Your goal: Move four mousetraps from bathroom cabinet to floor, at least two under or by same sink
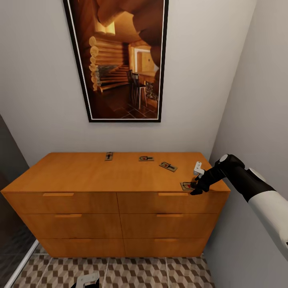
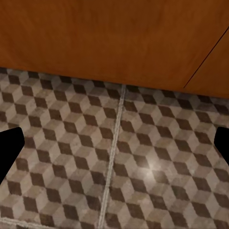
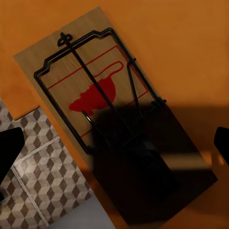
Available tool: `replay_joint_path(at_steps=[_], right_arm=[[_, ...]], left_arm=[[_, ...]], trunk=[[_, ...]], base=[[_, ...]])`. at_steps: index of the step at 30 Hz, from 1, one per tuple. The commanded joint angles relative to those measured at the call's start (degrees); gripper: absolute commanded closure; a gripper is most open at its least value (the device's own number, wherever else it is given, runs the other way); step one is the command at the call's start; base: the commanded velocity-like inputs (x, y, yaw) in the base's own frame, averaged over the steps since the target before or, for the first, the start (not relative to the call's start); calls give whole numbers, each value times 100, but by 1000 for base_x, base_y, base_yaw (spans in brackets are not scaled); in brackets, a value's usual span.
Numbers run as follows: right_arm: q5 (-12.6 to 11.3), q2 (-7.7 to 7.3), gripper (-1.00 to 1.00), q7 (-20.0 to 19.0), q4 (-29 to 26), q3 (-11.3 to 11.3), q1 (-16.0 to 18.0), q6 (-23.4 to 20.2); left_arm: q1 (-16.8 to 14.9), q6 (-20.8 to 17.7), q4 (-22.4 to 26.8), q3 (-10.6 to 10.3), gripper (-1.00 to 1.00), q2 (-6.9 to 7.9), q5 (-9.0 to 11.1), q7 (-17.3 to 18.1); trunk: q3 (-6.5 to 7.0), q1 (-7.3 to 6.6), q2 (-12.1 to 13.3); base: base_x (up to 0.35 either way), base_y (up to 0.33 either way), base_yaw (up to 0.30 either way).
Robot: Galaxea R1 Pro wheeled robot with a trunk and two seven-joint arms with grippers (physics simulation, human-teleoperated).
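Four mousetraps lie on the orange-brown cabinet (image 1: 100, 172) top: one at the back (image 1: 109, 156), one beside it (image 1: 146, 158), a third (image 1: 168, 166) further right, and the nearest mousetrap (image 1: 186, 186) at the front right edge. My right gripper (image 1: 196, 187) hovers right over that nearest one. In the right wrist view this mousetrap (image 3: 90, 90) lies just inside the cabinet edge, and the right gripper (image 3: 114, 148) stands open with a fingertip on either side. My left gripper (image 2: 114, 148) hangs open low over the bathroom floor (image 2: 71, 157). The bathroom sink is out of view.
A large framed picture (image 1: 120, 60) hangs on the wall behind the cabinet. A grey side wall (image 1: 256, 100) closes in tightly on the right. The small white piece near the cabinet's right end is part of my right gripper. The cabinet front (image 2: 114, 38) rises just ahead of the left gripper.
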State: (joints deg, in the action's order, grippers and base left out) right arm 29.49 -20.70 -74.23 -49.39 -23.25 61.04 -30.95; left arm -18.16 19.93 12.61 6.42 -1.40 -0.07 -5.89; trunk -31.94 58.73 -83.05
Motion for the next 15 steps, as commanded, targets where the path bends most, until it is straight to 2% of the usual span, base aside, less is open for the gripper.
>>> replay_joint_path(at_steps=[1,15], right_arm=[[13,-4,-100,-20,-9,-13,5,-52],[13,0,-100,-21,-9,-13,5,-52]], left_arm=[[-4,20,-4,26,-100,-5,-1,0],[-4,20,-4,26,-100,-5,-1,1]], trunk=[[-8,0,-3],[-14,0,-3]], base=[[0,0,0],[0,0,0]])
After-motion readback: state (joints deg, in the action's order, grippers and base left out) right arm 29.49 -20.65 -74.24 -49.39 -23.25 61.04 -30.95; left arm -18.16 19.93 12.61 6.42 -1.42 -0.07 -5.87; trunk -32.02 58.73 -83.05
